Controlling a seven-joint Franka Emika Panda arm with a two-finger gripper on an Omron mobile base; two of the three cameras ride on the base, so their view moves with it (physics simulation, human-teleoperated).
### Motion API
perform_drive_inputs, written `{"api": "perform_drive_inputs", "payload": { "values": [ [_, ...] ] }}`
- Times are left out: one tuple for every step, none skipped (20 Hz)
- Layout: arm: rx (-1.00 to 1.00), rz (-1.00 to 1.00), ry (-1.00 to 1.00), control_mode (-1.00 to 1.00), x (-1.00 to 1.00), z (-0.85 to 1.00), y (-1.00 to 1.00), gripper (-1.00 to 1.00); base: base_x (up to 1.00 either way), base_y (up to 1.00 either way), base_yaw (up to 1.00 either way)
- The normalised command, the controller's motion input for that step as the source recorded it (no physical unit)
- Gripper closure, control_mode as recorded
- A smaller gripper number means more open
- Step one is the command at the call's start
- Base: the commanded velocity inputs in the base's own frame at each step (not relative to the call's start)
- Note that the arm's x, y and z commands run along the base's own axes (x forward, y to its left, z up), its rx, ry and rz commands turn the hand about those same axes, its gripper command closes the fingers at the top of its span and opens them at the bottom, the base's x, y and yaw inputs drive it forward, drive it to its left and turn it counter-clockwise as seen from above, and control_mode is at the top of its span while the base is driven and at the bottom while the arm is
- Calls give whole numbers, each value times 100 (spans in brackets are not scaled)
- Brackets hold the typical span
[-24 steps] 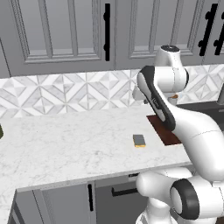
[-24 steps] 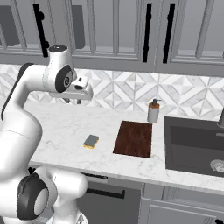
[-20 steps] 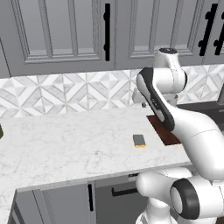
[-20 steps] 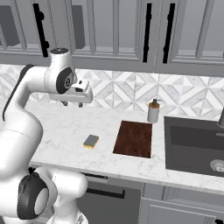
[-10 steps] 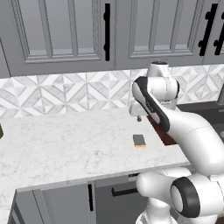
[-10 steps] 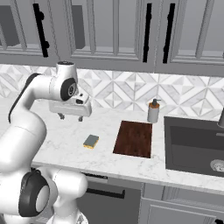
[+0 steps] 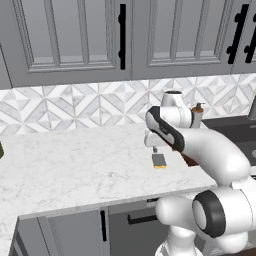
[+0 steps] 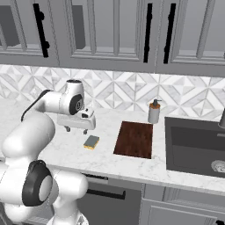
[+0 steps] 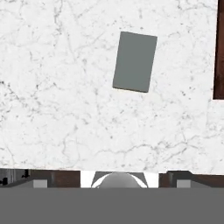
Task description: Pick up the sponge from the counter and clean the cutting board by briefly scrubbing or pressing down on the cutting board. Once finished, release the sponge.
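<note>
The counter (image 8: 66, 151) bears the sponge (image 8: 91, 142), cutting board (image 8: 134, 139) and dispenser (image 8: 154, 112).

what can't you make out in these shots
- Board: the arm covers most of it in the left base view; the hand view's right edge cuts it to a strip.
- Sponge: its yellow underside is hidden in the hand view, seen from above.
- Bottle: too small to read.
</note>
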Motion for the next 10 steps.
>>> {"api": "perform_drive_inputs", "payload": {
  "values": [
    [-1, 0, -1, -100, 13, -56, -21, -100, 0, 0, 0],
    [-2, -1, 0, -100, 13, -61, -27, -100, 0, 0, 0],
    [-1, -3, 0, -100, 24, -64, -24, -100, 0, 0, 0],
    [-1, -4, 0, -100, 29, -56, -19, -100, 0, 0, 0],
    [0, -5, 0, -100, 34, -58, -15, -100, 0, 0, 0],
    [0, -5, 0, -100, 33, -57, -7, -100, 0, 0, 0],
    [0, -6, 0, -100, 31, -56, -3, -100, 0, 0, 0],
    [0, -5, 0, -100, 27, -50, -6, -100, 0, 0, 0],
    [0, -4, 0, -100, 19, -51, -9, -100, 0, 0, 0],
    [0, -4, 0, -100, 16, -50, -15, -100, 0, 0, 0]
  ]
}}
